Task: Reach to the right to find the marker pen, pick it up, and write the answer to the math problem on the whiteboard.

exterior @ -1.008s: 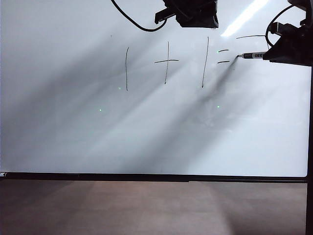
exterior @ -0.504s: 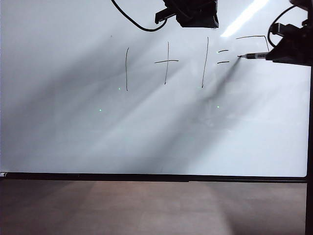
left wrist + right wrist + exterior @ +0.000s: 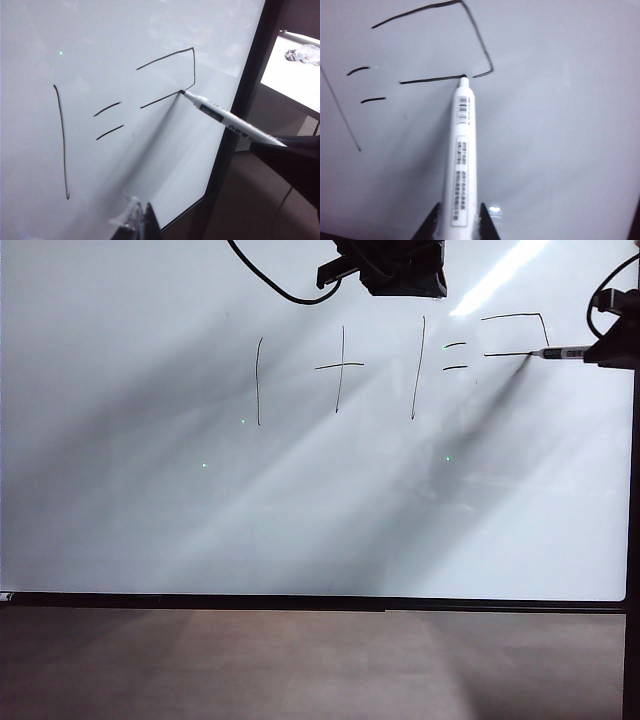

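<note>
Glossy whiteboard (image 3: 150, 520) with thin black frame fills the exterior view, brown floor below; the math problem (image 3: 350, 368), one plus one equals, sits at about 12 o'clock. Right gripper (image 3: 458, 220) at 2 o'clock by the frame, fingers clamped on the marker pen (image 3: 460, 165), its tip touching the board on the partly drawn answer (image 3: 515, 335). Left gripper (image 3: 137, 222) at 12 o'clock, top edge; finger state cannot be told.

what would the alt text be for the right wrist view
The right gripper is shut on a white marker pen whose tip touches the whiteboard, partway through drawing an angular 2: a top stroke and a side stroke are done, and a middle stroke is under way. Beside it are the equals sign and part of a 1.
</note>
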